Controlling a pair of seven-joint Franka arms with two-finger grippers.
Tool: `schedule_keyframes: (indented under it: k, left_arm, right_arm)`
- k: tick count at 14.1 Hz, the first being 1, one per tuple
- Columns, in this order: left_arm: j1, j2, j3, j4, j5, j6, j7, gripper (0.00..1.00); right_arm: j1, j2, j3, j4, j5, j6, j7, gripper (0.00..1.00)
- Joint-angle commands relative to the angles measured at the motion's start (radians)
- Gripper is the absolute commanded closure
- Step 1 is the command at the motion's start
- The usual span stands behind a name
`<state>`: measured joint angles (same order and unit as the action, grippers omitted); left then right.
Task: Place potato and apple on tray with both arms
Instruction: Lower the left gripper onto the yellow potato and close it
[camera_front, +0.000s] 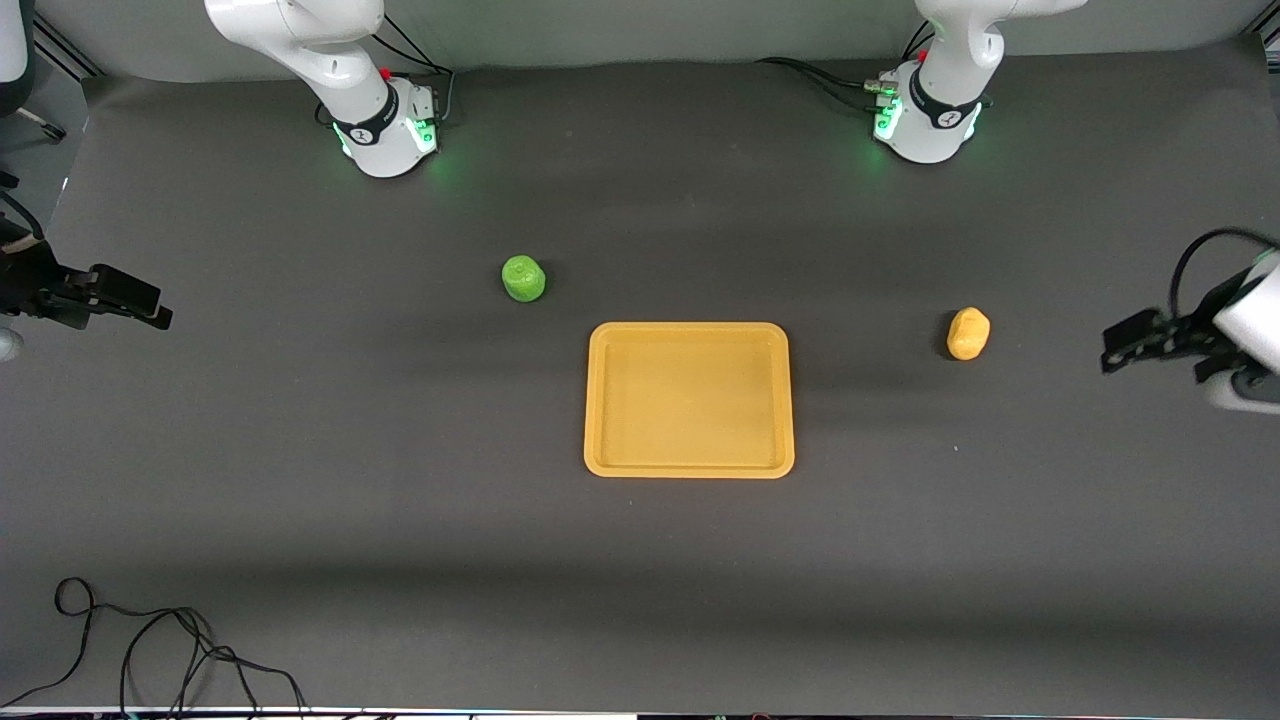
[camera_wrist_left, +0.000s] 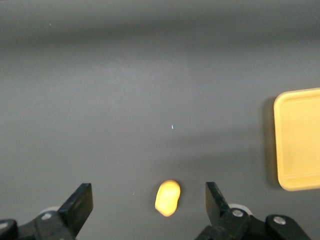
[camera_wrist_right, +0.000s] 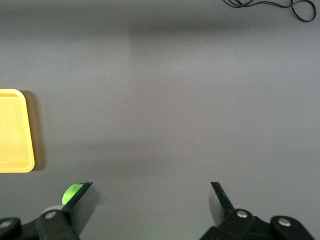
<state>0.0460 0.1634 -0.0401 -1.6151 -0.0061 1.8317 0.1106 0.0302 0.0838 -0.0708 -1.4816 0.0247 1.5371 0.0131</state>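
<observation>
Front view shows a dark grey surface (camera_front: 300, 480) with an orange-yellow tray (camera_front: 689, 466) lying flat near its middle, nothing on it. The green apple (camera_front: 523, 278) sits on the surface just off the tray's corner that faces the right arm's base, a little farther from the front camera than the tray and apart from its rim. The yellow-orange potato (camera_front: 968, 333) lies on the surface toward the left arm's end, level with the tray's upper half and well apart from it.

The right tool (camera_front: 140, 305) hangs over the edge of the surface at the right arm's end, well away from the apple. In the right wrist view the right tool (camera_wrist_right: 149, 205) has its two fingers (camera_wrist_right: 219, 199) spread wide with nothing between them; the apple (camera_wrist_right: 72, 193) peeks out beside one fingertip, and a corner of the tray (camera_wrist_right: 22, 162) shows at the side.

The left tool (camera_front: 1130, 345) hangs over the edge of the surface at the left arm's end, near the potato but clear of it. In the left wrist view the left tool (camera_wrist_left: 148, 202) also has its fingers (camera_wrist_left: 80, 202) wide apart, and the potato (camera_wrist_left: 167, 198) lies on the surface below the gap, touching neither finger. Part of the tray (camera_wrist_left: 295, 182) shows at the frame's side.

A loose black cable (camera_front: 150, 640) lies coiled near the corner of the surface closest to the front camera at the right arm's end.
</observation>
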Motion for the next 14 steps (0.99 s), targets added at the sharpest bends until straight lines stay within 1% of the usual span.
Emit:
schedule_keyframes:
  k: [1,2,4,7,8,10,13,14]
  left_arm:
    - [-0.014,0.025,0.002,-0.103,0.009,0.068,-0.075,0.00]
    - [-0.014,0.044,0.002,-0.108,0.009,0.054,-0.072,0.00]
    - [-0.009,0.100,0.002,-0.162,0.011,0.110,-0.071,0.00]
    - [-0.006,0.099,0.002,-0.406,0.011,0.393,-0.072,0.00]
    - [-0.008,0.105,0.002,-0.463,0.011,0.431,-0.072,0.00]
    - [0.000,0.097,0.002,-0.551,0.011,0.466,-0.072,0.00]
    - [-0.006,0.077,0.002,-0.629,0.011,0.469,-0.063,0.01]
    - [-0.014,0.090,0.002,-0.632,0.014,0.456,0.002,0.03]
  right_arm:
    - [0.002,0.005,-0.003,0.012,-0.011,-0.006,-0.031,0.00]
    - [0.002,0.005,-0.003,0.012,-0.011,-0.006,-0.030,0.00]
    - [0.002,0.005,-0.003,0.014,-0.009,-0.006,-0.028,0.00]
    - [0.005,0.007,-0.003,0.015,-0.009,-0.006,-0.022,0.00]
    - [0.007,0.007,-0.003,0.015,-0.011,-0.006,-0.024,0.00]
    - [0.005,0.010,-0.001,0.017,-0.008,0.000,-0.024,0.00]
    - [0.004,0.011,-0.001,0.017,-0.008,0.002,-0.024,0.00]
    - [0.004,0.013,-0.001,0.017,-0.008,0.002,-0.024,0.00]
